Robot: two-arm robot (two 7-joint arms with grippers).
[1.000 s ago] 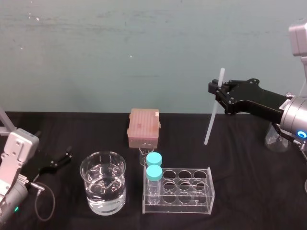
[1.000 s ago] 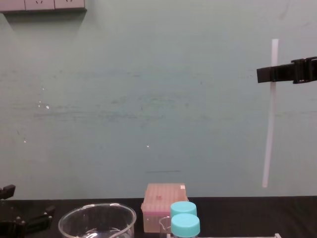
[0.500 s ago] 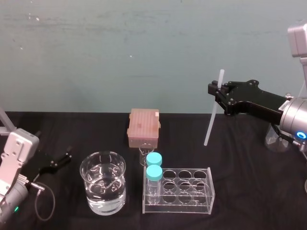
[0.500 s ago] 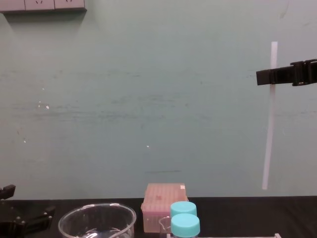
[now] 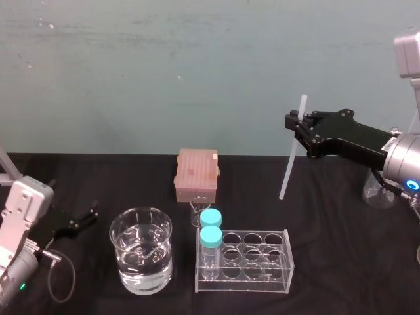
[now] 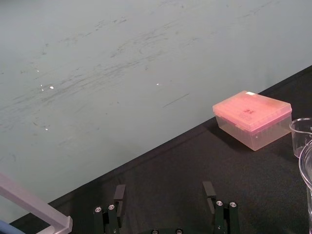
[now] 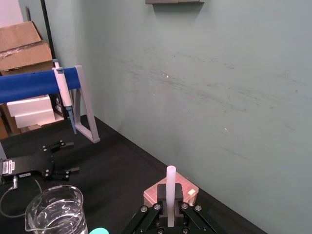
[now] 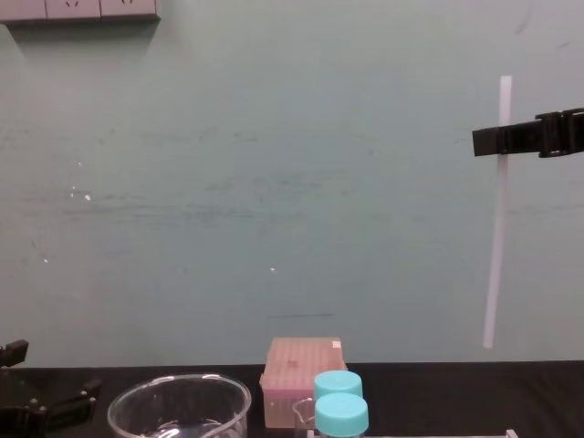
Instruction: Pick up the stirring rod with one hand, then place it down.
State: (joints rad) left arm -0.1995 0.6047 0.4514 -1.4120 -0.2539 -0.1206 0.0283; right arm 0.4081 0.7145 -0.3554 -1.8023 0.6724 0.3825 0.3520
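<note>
Left gripper [image 5: 77, 222]: parked low on table [image 5: 335, 230], fingers spread wide.
Centre: beaker [image 5: 141, 257], pink box [image 5: 196, 174], bottles [image 5: 210, 231] in rack [image 5: 256, 261].
Right gripper [image 5: 296, 126]: raised, clamped near top of rod [image 5: 287, 172], which hangs near-upright, clear of table.

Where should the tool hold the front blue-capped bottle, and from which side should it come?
Grip the front bottle by its cap, from straight above: it stands upright in the clear rack, whose walls surround its body, and the other bottle stands close behind.

One rod [image 5: 289, 164], two bottles [image 5: 210, 236], one large beaker [image 5: 140, 259], one rack [image 5: 256, 279].
</note>
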